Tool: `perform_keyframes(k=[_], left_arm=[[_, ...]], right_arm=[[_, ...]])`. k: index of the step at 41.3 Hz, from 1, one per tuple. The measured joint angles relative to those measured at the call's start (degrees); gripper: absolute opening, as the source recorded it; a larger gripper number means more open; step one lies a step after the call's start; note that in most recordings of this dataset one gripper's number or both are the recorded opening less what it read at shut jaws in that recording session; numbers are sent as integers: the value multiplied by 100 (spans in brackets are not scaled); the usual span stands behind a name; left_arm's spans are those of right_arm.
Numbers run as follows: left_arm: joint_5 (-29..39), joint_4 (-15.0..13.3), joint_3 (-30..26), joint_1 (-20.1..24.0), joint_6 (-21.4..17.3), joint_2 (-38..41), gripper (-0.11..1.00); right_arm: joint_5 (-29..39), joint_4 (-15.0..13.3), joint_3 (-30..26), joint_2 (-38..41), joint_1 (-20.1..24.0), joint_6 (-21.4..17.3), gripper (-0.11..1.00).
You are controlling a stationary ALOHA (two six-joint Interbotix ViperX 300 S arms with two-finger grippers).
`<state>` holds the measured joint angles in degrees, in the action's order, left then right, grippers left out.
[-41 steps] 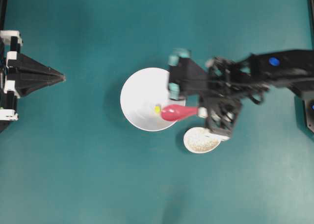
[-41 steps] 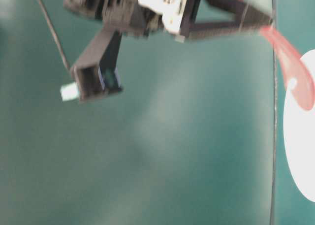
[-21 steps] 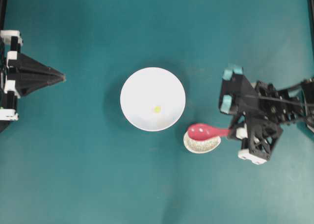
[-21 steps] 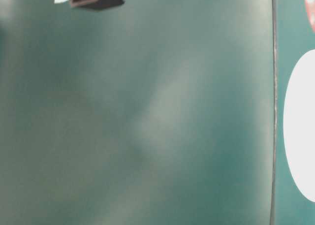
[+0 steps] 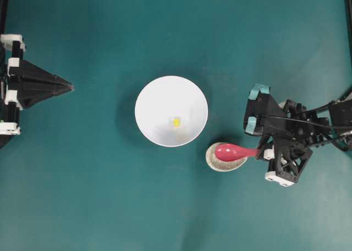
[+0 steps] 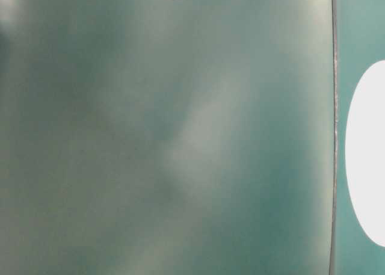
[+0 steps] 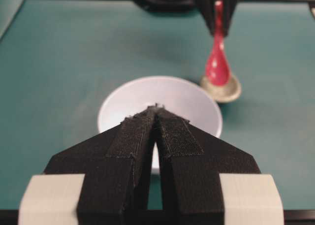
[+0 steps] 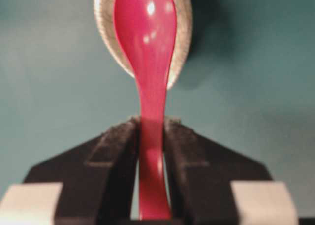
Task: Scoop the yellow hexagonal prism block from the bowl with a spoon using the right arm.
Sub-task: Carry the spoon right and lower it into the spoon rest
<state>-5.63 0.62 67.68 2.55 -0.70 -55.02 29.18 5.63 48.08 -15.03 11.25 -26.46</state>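
right gripper [image 8: 150, 136] is seen clamped on the handle of the spoon [image 5: 235, 151], the pink-red stem pinched between its two black fingers [image 8: 115, 151] in the right wrist view. the spoon's scoop is held over the small speckled dish [image 5: 218, 163], which is seen around the scoop's edges; whether the scoop touches the dish cannot be told. seen from overhead, the right arm [image 5: 308, 127] is placed at about 4 o'clock from the table's middle, with the spoon pointing toward 9 o'clock.

the bowl [image 5: 159, 97] is found near the centre of the teal table [image 5: 110, 207], and the speckled dish is set just beside it at about 4 o'clock. the yellow hexagonal prism block [image 5: 176, 122] is seen lying inside the bowl, a little toward 4 o'clock from the bowl's middle, apart from the spoon.

the left gripper [image 7: 156, 109] is kept at the table's 9 o'clock edge, well apart from the bowl, its fingers pressed together with nothing between them.
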Motion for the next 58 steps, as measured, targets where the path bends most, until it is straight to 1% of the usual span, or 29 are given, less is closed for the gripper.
perform_keyframes(k=[11,22,25,30,33,35,40,48,53,58], left_arm=[[0,0,-9,9,0,9,0],[0,0,0,9,0,9,0],[0,0,0,9,0,9,0],[0,0,0,9,0,9,0],[0,0,0,9,0,0,0],[0,0,0,0,0,9,0],[0,0,-9,0,0,9,0],[0,0,0,9,9,0,0],[0,0,-9,0,0,9,0],[0,0,-9,9,0,9,0]], right_arm=[[-220,0,79,149,-9,0,23],[-229,0,79,149,0,0,22],[-229,0,79,149,0,0,26],[-237,0,79,149,0,0,40],[-237,9,79,149,0,18,45],[-237,0,79,149,0,26,46],[-237,-18,79,149,0,35,46],[-352,-211,79,149,0,35,46],[-633,-510,79,149,0,62,46],[-510,-598,79,149,0,35,47]])
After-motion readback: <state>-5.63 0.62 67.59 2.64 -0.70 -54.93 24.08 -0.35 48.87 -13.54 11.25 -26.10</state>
